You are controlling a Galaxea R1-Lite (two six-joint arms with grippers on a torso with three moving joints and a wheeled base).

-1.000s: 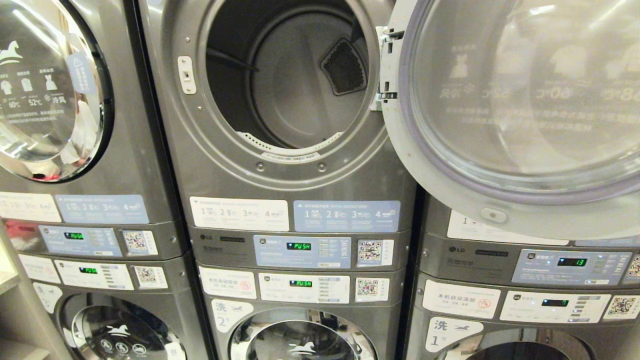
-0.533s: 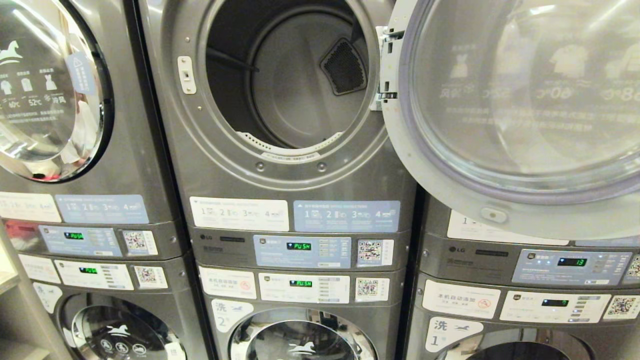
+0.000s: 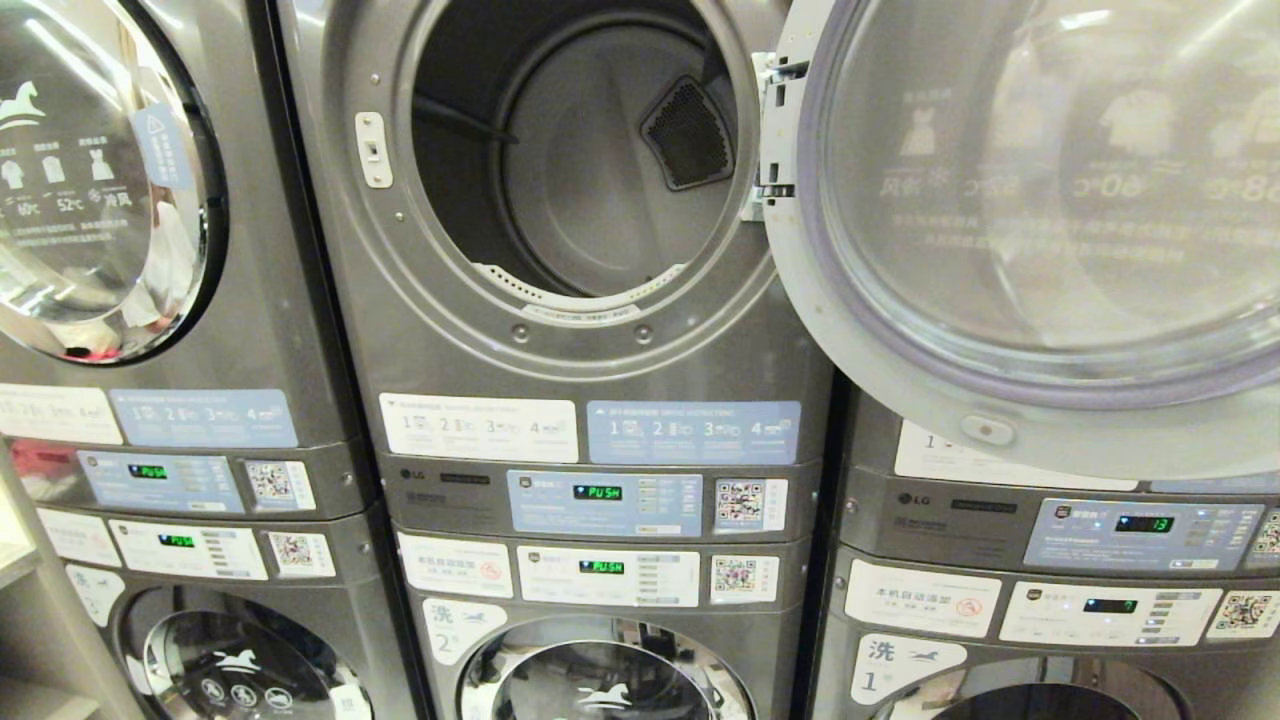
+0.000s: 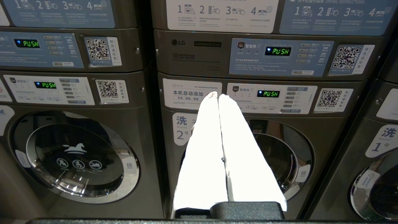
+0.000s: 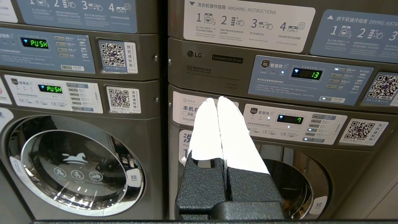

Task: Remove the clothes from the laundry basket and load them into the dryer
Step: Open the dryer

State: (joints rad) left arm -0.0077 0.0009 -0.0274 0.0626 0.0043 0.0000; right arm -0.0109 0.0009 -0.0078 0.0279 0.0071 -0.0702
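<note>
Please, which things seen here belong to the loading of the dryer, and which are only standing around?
For the job:
- open dryer drum
- swung-open dryer door
- left gripper, empty
- right gripper, empty

Only standing around:
- left closed dryer
- washers below
- QR stickers

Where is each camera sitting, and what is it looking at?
Head view: on the robot's head, facing the open dryer drum and its swung-out door; no arms show.
Left wrist view: behind the shut left gripper, facing washer 2.
Right wrist view: behind the shut right gripper, facing the neighbouring washer.
Shared: all three show the middle washer's green PUSH display.
</note>
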